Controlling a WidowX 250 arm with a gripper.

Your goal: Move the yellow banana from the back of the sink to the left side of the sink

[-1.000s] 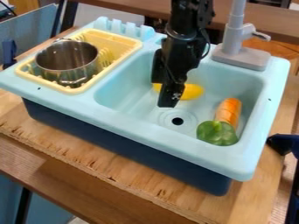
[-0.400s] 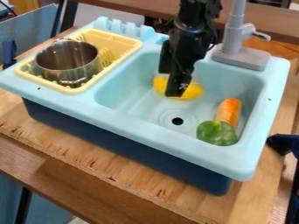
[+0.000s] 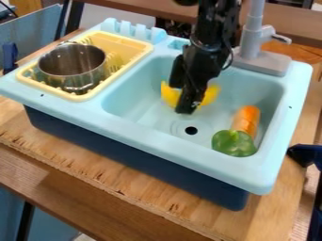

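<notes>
Black against the pale blue sink (image 3: 157, 147), my arm (image 3: 215, 30) drops in from the top edge, right of centre, and slants down to the left. The gripper (image 3: 184, 109) hangs point-down over the basin, just above the middle of the frame, right in front of the yellow banana (image 3: 168, 95). From this camera I can't tell whether it is released or clenched, nor whether it has hold of the banana, which shows on both sides of it.

Compared with the last look, the tip has come lower in the frame and slightly left, while the upper arm has shifted right. The banana has changed too: its left end now sits a little further left, and both ends tip upward more clearly.

The rest matches what I had before. The orange carrot (image 3: 246, 117) lies at the basin's right side, its lower end against the green bell pepper (image 3: 232, 143); the drain (image 3: 190, 130) is left of them. At upper left, the metal pot (image 3: 75, 77) stands in the yellow dish rack (image 3: 78, 98). The grey faucet (image 3: 259, 61) rises at upper right, and the sink sits on a wooden board (image 3: 94, 164).
</notes>
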